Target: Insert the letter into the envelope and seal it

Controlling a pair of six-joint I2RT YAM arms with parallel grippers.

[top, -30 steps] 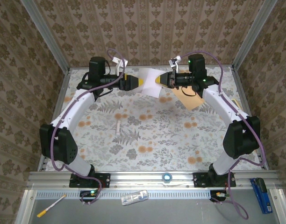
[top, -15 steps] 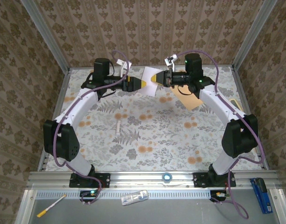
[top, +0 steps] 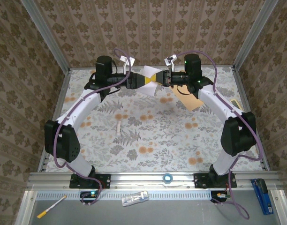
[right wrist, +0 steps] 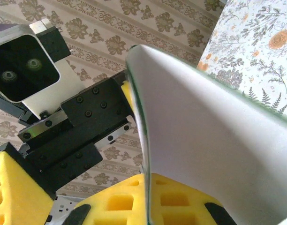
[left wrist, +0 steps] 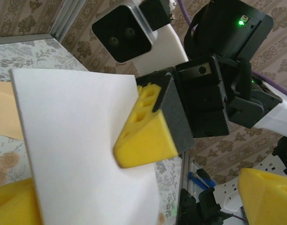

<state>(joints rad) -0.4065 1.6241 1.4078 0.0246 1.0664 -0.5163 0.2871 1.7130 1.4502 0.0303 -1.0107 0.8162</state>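
Note:
The letter (top: 149,81), a white sheet with a thin green edge, hangs in the air above the far side of the table. My right gripper (top: 160,78) is shut on its right part, and in the right wrist view its yellow pads (right wrist: 134,204) clamp the sheet (right wrist: 214,140). My left gripper (top: 140,80) faces it from the left and stands open. In the left wrist view the letter (left wrist: 78,140) lies between my wide-apart fingers (left wrist: 14,206). The tan envelope (top: 190,99) lies flat on the cloth under the right arm.
A small white stick (top: 118,128) lies on the floral tablecloth left of centre. Patterned walls and metal posts close in the table on three sides. On the near rail lie a tape roll (top: 168,177), a clear packet (top: 135,198), a pen (top: 50,206) and a blue tool (top: 261,196).
My left gripper has moved right until its open fingers straddle the letter's left part. The right gripper has shifted slightly left with the letter.

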